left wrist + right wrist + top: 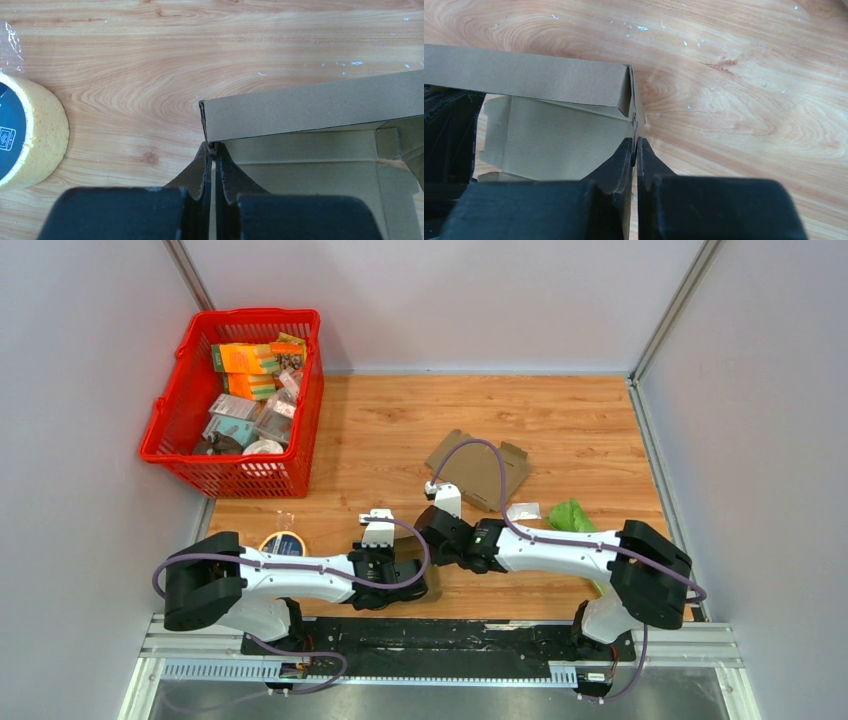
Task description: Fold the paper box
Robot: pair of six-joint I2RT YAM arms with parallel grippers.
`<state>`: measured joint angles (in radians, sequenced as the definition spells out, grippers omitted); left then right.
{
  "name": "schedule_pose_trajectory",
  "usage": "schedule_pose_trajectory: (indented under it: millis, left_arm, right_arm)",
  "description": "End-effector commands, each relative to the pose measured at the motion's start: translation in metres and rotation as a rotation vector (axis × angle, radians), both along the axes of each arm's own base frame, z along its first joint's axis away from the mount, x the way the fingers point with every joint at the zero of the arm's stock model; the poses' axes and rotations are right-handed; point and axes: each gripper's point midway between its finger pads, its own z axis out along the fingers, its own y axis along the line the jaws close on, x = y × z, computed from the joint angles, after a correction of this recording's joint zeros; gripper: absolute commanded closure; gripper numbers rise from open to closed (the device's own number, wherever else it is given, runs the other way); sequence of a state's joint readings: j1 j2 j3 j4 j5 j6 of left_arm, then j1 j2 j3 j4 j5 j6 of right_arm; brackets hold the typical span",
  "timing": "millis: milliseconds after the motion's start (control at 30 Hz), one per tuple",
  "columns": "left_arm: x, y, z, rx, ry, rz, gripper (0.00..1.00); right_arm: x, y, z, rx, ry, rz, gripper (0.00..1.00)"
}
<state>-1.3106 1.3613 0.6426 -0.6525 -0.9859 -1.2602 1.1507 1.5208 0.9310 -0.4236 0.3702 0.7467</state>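
Note:
The paper box (310, 150) is brown cardboard, partly folded, with its far wall (524, 77) standing up and its floor open to the wrist cameras. My left gripper (212, 147) is shut on the box's left side wall at the corner. In the right wrist view, my right gripper (635, 142) is shut on the thin right side wall (634, 107). In the top view both wrists meet near the table's front edge and hide most of the box.
A flat unfolded cardboard blank (478, 468) lies mid-table behind the arms. A red basket (160, 435) of packets stands at the back left. A roll of yellow tape (37, 135) lies left of the box. A green crumpled item (571, 515) and a white scrap (523, 511) lie to the right.

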Motion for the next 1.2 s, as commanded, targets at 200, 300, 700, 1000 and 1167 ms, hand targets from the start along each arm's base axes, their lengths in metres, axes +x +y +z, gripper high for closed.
schedule_pose_trajectory:
  millis: [200, 300, 700, 1000, 1167]
  left_arm:
    - [-0.001, -0.014, 0.012, -0.066, -0.027, -0.015, 1.0]
    - [-0.002, -0.016, 0.013, -0.068, -0.029, -0.021, 1.0]
    - [-0.004, -0.016, 0.011, -0.059, -0.029, -0.028, 1.0]
    - [-0.003, -0.015, 0.013, -0.06, -0.037, -0.026, 1.0]
    - [-0.004, -0.009, 0.011, -0.068, -0.039, -0.016, 1.0]
  right_arm:
    - [-0.011, 0.051, 0.019, 0.27, 0.172, -0.064, 0.8]
    - [-0.007, 0.052, 0.016, 0.312, 0.191, -0.113, 0.84]
    - [0.014, 0.037, 0.017, 0.378, 0.25, -0.208, 1.0]
    - [0.003, 0.037, 0.001, 0.329, 0.244, -0.099, 0.64]
    - [-0.004, 0.004, -0.001, 0.245, 0.153, -0.007, 0.42]
